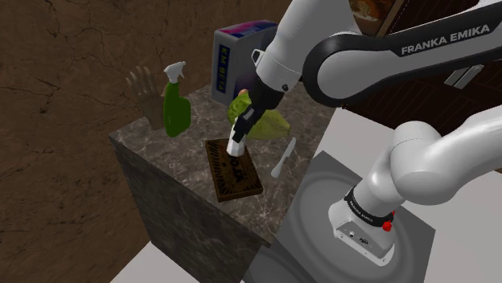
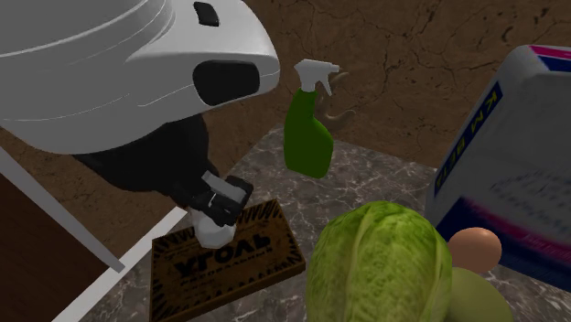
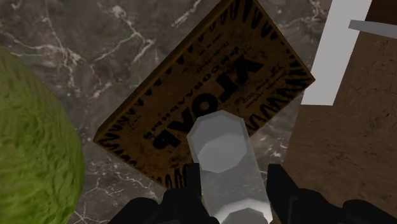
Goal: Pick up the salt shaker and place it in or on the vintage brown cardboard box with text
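My black gripper point(image 1: 236, 143) is shut on a white salt shaker point(image 1: 235, 148) and holds it just above the flat brown cardboard box with black text point(image 1: 234, 170), which lies on the dark marble counter point(image 1: 161, 157). In the wrist view the pale, faceted salt shaker point(image 3: 224, 164) is clasped between both fingers point(image 3: 281, 188), its tip over the near part of the box point(image 3: 210, 83). The second exterior view shows the gripper point(image 2: 218, 212) with the shaker point(image 2: 212, 233) over the box's point(image 2: 229, 265) upper edge. Whether the shaker touches the box I cannot tell.
A green spray bottle point(image 1: 174, 103), a green cabbage point(image 2: 380, 265), a blue-and-white carton point(image 1: 240, 56) and a white knife point(image 1: 281, 159) share the counter. An egg-like ball point(image 2: 474, 247) rests by the cabbage. The counter's edge drops off at the shoulder view's left and front.
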`<control>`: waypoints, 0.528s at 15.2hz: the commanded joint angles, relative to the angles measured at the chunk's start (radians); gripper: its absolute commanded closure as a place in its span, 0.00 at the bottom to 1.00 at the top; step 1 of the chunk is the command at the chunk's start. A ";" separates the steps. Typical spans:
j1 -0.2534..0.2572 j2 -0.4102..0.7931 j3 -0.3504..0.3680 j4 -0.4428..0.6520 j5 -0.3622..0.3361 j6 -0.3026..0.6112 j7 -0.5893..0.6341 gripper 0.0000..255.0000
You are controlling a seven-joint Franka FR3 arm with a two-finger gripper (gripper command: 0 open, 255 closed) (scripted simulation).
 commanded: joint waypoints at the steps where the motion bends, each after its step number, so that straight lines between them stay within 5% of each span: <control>1: 0.003 0.015 0.007 -0.017 0.006 0.033 -0.001 1.00; 8: 0.009 0.063 0.018 -0.056 0.021 0.120 -0.010 1.00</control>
